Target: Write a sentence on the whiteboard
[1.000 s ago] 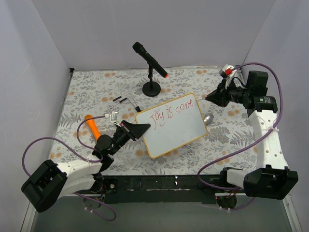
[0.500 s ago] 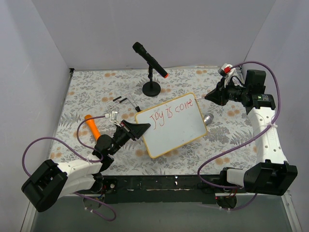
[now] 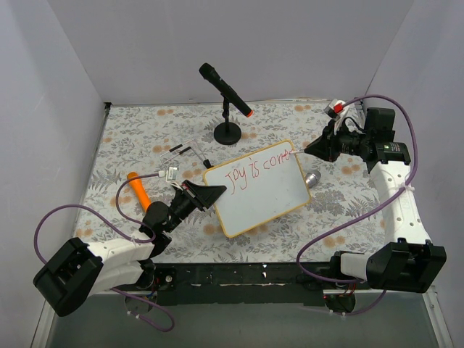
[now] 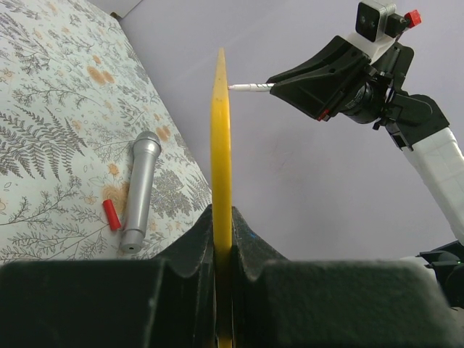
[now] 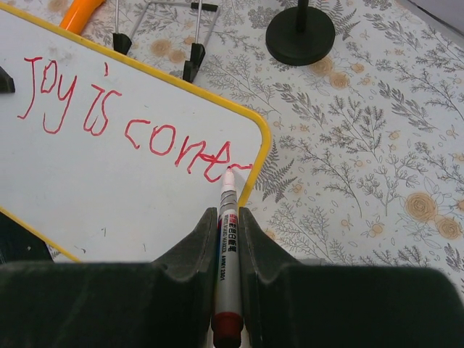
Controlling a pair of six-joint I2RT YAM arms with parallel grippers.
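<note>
- Right gripper (image 5: 227, 217) is clamped on a white-barrelled marker (image 5: 225, 246) with a red tail end. The nib is down on the board and points away from the wrist.
- Left gripper (image 4: 222, 217) is closed on the left end of the whiteboard (image 5: 109, 196), a small glossy white rectangle with a thin yellow-wood frame and rounded corners. My read: it's bracing the board for the stroke.
- The whiteboard sits mid-bench, skewed, between the two arms. It is held off the cloth.
- The sentence (image 5: 130, 119) is red handwriting along the top, reading "Joy is cont…". The nib is at the end of the last stroke, just inside the frame's far-right corner.
- Step, as I judge it: mid-word on the first line, with no line left. The next move calls for lifting the nib, carrying it back toward the left gripper's side, dropping lower and starting a second line under "Joy".
- Room: most of the white below the writing is blank. On the top line, one more stroke would run onto the frame.
- Off the right edge, a slim silver microphone (image 4: 138, 192) lies on the floral-print bench (image 3: 130, 138), just beside the board. A small red cap (image 4: 110, 214) lies next to it. Low wrist travel there risks clipping both.
- The black microphone stand (image 3: 228, 133) is beyond the far edge, apart from the board. It looks clear of a return sweep.
</note>
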